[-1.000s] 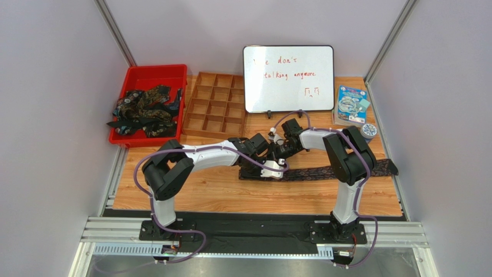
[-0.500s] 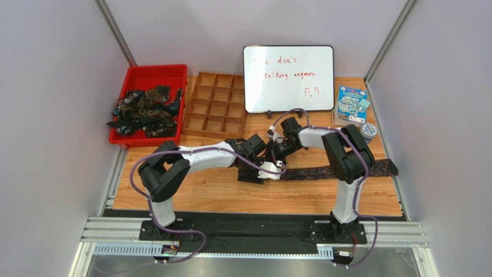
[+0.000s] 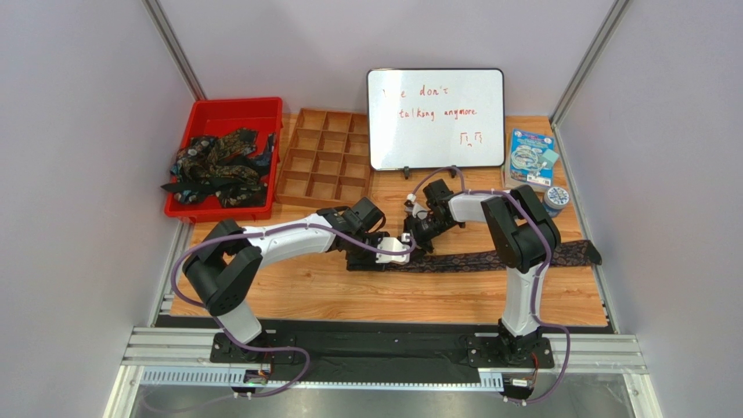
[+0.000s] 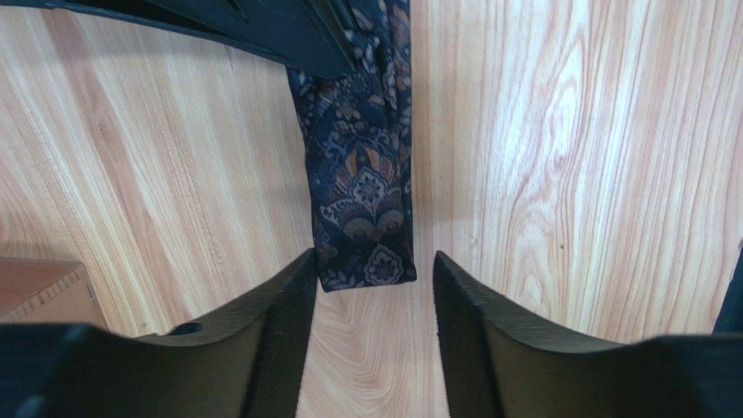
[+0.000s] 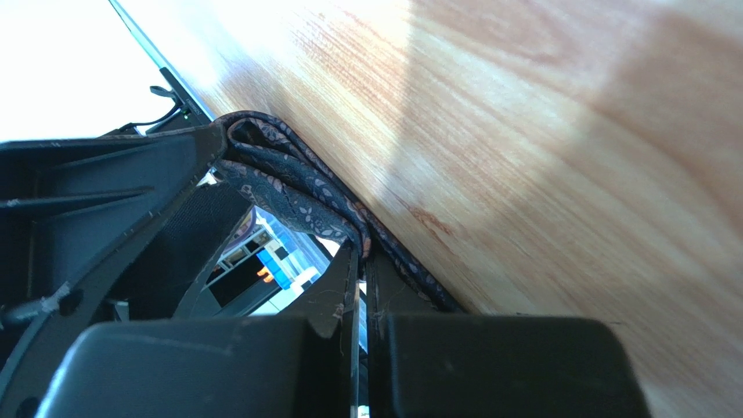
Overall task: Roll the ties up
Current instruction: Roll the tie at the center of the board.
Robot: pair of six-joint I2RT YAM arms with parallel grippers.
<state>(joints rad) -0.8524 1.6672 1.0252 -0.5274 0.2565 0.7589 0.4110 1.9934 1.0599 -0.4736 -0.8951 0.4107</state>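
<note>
One patterned tie lies stretched along the wooden table toward the right edge. Its narrow end lies flat just ahead of my left gripper, which is open, with a fingertip on each side of that end and neither touching it. In the top view the left gripper sits at the tie's left end. My right gripper is shut on a fold of the tie, lifted just off the wood. From above, the right gripper is right beside the left one. More ties are heaped in a red bin.
The red bin stands at the back left, and a wooden compartment tray sits beside it. A whiteboard stands at the back centre. A blue box and a tape roll are at the back right.
My left arm has drawn back to the left and its gripper has opened wider around the tie's end. The right gripper has stayed in place, still shut on the tie.
</note>
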